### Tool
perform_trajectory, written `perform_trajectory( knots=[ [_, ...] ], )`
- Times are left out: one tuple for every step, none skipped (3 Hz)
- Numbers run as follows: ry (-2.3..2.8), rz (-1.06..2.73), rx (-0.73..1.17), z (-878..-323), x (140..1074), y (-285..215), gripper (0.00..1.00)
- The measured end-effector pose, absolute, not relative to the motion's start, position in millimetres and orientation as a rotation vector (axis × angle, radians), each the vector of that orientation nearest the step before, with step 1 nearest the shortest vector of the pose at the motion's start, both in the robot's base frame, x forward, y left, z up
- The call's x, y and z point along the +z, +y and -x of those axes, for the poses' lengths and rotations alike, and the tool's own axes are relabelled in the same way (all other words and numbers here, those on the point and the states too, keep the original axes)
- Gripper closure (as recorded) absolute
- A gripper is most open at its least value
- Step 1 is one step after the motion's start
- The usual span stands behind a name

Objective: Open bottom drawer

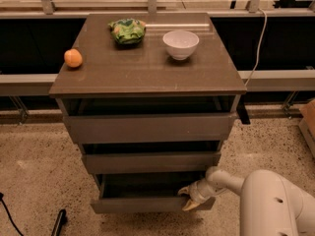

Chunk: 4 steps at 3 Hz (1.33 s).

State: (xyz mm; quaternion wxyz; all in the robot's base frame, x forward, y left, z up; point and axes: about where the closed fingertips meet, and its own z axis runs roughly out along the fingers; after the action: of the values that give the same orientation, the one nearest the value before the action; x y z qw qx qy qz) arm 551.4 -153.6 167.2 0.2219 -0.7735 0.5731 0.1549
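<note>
White robot claw (190,202) at right end of plain grey-brown, handleless bottom drawer (142,204), lowest of three, standing partly out; cannot tell whether clamped. Probably rigid, light, sliding straight; best taken by front's upper lip.

The brown tabletop (147,69) looks smooth with a faint sheen; the round white bowl (180,44) on it is glossy. The grey-brown bottom drawer (138,205) has a matt front, and the smooth cream plastic-looking claw (192,199) sits at its right end.
</note>
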Motion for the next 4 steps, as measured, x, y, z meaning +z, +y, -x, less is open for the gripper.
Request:
perform_trajectory(
  knots=[
    [1.583,2.137,0.428,-551.4,167.2,-153.6,0.23],
    [1.582,2.138,0.434,-549.6,165.5,-151.7,0.02],
    [1.582,2.138,0.436,-549.0,165.0,-151.1,0.0],
    [1.602,2.137,0.409,-549.6,187.0,-156.0,0.0]
  ],
)
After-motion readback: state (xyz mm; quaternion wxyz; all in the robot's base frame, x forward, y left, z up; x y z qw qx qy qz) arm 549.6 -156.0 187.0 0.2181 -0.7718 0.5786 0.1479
